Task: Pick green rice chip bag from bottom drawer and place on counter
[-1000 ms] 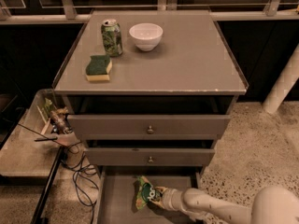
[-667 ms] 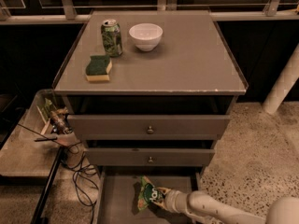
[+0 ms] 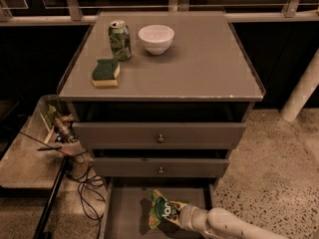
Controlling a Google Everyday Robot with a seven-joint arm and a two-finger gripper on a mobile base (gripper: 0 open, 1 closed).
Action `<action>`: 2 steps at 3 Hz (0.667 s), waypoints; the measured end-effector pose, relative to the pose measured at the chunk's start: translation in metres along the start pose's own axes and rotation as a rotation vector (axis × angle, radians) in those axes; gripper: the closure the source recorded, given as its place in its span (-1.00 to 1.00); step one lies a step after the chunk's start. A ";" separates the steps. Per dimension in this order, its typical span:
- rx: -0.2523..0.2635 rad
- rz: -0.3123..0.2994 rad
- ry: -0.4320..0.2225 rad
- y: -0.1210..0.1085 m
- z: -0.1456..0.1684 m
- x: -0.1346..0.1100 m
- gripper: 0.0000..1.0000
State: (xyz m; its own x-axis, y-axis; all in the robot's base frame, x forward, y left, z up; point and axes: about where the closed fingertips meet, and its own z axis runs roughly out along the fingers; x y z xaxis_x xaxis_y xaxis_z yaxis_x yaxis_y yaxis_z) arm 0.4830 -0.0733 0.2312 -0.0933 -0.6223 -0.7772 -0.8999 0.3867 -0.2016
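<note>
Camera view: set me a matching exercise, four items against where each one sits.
Things:
1 green rice chip bag
2 soda can
3 sponge
4 white bowl

Places:
A on the counter, just right of the can
B on the counter, front left
C held by the pincer over the bottom drawer
D on the counter, back left, upright

Pairs: 1-C, 2-D, 3-B, 4-A.

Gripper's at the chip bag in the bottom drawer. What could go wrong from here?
1. The gripper meets the green rice chip bag only at its right edge; the crinkled bag could slip on lifting.
2. The bag sits just below the middle drawer front, in the bottom drawer; a straight lift might snag it.
3. On the counter, soda can, bowl and sponge crowd the left; placement there could topple the can.
</note>
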 end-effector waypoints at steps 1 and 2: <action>0.016 -0.044 -0.007 -0.003 -0.030 -0.023 1.00; 0.017 -0.074 -0.009 -0.020 -0.063 -0.047 1.00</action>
State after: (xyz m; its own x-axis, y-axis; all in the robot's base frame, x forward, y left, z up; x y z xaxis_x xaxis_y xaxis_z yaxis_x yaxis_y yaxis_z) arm 0.4785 -0.0944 0.3086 -0.0229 -0.6437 -0.7649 -0.8967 0.3515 -0.2690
